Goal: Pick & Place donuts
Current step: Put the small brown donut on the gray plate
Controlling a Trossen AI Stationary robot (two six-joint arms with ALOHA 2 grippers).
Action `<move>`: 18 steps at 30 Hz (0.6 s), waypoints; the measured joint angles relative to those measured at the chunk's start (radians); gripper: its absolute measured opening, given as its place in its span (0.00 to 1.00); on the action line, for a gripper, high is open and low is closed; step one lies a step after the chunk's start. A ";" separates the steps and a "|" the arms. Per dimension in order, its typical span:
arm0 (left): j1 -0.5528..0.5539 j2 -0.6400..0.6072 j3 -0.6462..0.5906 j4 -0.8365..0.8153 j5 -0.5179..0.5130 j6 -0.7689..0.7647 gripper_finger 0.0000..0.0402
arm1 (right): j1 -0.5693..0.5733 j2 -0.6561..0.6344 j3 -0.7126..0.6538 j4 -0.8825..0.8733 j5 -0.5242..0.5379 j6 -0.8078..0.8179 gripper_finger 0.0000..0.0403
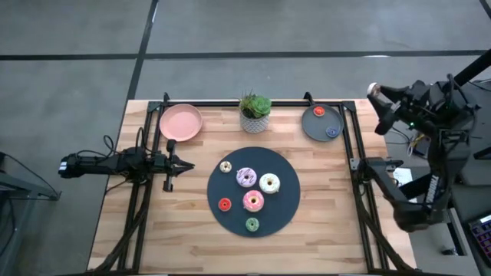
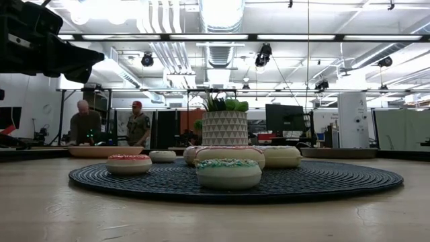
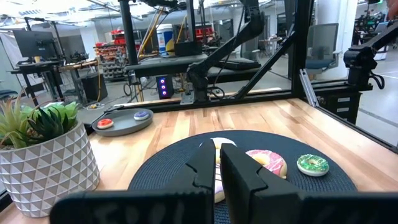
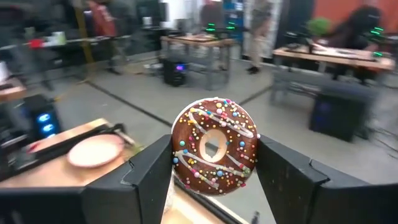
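Several donuts lie on the large dark disc (image 1: pixel 288 208): purple-white (image 1: pixel 246 178), white (image 1: pixel 269 183), pink (image 1: pixel 253 201), small red (image 1: pixel 225 204), green (image 1: pixel 252 224) and cream (image 1: pixel 225 166). A tiny red donut (image 1: pixel 319 112) and a blue one (image 1: pixel 331 131) rest in the grey plate (image 1: pixel 311 126). My right gripper (image 1: pixel 380 106) hangs raised off the table's far right corner, shut on a brown sprinkled donut (image 4: pixel 214 146). My left gripper (image 1: pixel 180 163) is shut, level, left of the disc, holding nothing. My right gripper pinches the brown donut by two opposite sides of its outer rim (image 4: pixel 180 155) between its two fingers (image 4: pixel 149 180). The fingers point level. The donut stands on edge with its hole facing the wrist camera, lifted clear of the table.
A pink plate (image 1: pixel 181 123) sits at the far left and a potted plant (image 1: pixel 255 113) at the far middle, between the two plates. Black frame rails (image 1: pixel 349 146) run along both table sides. Bare wood lies near the front edge. People stand in the room behind.
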 joint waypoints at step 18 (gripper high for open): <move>0.000 0.000 0.000 0.000 0.000 0.000 0.00 | 0.411 0.064 0.000 0.000 0.007 -0.112 0.52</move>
